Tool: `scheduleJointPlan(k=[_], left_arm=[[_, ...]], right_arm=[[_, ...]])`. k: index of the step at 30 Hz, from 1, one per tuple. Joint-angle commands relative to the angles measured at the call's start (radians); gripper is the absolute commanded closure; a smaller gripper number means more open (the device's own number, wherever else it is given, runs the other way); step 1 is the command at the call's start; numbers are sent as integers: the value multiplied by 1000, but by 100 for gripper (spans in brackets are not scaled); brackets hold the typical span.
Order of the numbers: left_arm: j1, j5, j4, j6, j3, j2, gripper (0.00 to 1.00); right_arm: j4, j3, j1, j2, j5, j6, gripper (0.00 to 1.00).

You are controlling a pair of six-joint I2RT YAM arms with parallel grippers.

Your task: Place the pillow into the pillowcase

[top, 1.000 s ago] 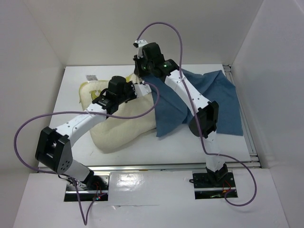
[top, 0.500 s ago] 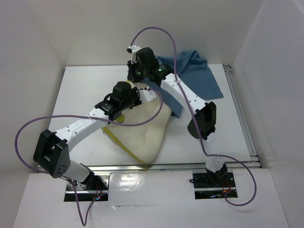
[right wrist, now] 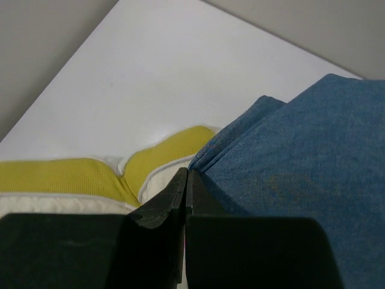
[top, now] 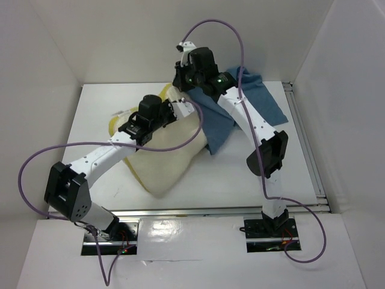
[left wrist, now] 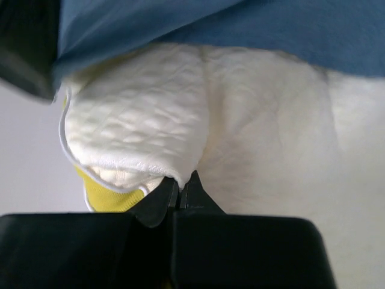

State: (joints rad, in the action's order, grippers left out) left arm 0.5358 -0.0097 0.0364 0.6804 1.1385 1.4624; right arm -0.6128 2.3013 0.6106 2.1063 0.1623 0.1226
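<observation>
The cream-white pillow point(top: 165, 162) with a yellow edge is held up off the table in the middle. My left gripper point(top: 180, 108) is shut on a fold of the pillow point(left wrist: 180, 126) near its top; the fingertips point(left wrist: 194, 188) pinch white quilted cloth. The dusty-blue pillowcase point(top: 252, 99) hangs at the back right, draped over the pillow's upper right side. My right gripper point(top: 183, 84) is shut on the pillowcase's edge point(right wrist: 289, 150), just above the pillow's yellow corner point(right wrist: 162, 153). In the left wrist view the blue cloth point(left wrist: 240, 27) lies over the pillow's top.
The white table point(top: 102, 114) is boxed in by white walls on the left, back and right. A metal rail point(top: 228, 209) runs along the near edge. Purple cables point(top: 36, 162) loop from both arms.
Both arms moved with their cloth: the pillow swung from hanging right to more upright and leftward. The right gripper rose and shifted right, the pillowcase bunching closer over the pillow's upper right.
</observation>
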Motion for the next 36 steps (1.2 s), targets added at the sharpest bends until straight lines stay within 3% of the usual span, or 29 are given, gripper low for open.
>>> scheduleJointPlan(k=[1, 5, 9, 14, 18, 19, 20, 23, 24, 28, 33, 36], left_arm=[[-56, -71, 152, -45, 154, 29, 100], [-85, -165, 91, -132, 315, 91, 100], [-94, -148, 5, -183, 346, 75, 100], [-85, 35, -151, -216, 271, -43, 100], [-85, 230, -323, -222, 251, -111, 99], [-85, 249, -346, -232, 251, -122, 89], [-85, 275, -365, -246, 242, -132, 62], [-85, 318, -432, -292, 242, -183, 38], [-85, 318, -432, -307, 242, -197, 22], [-85, 228, -425, -430, 299, -243, 7], [-94, 114, -425, -458, 389, -197, 7], [-146, 114, -435, -488, 420, -153, 6]], right_arm=[[62, 53, -5, -78, 83, 8, 100], [93, 150, -29, -52, 124, -1, 100], [44, 95, -38, -107, 218, 9, 100], [-47, -219, -38, -319, 315, 40, 100], [-73, -338, -38, -425, 301, 40, 100], [-85, -354, -38, -437, 315, 40, 100], [-85, -387, -51, -460, 328, 40, 100], [-96, -451, -51, -495, 368, 52, 100], [-96, -471, -51, -496, 368, 52, 100], [-119, -536, -51, -537, 400, 52, 100], [-180, -523, -84, -539, 456, 16, 100], [-209, -505, -84, -528, 512, -21, 100]])
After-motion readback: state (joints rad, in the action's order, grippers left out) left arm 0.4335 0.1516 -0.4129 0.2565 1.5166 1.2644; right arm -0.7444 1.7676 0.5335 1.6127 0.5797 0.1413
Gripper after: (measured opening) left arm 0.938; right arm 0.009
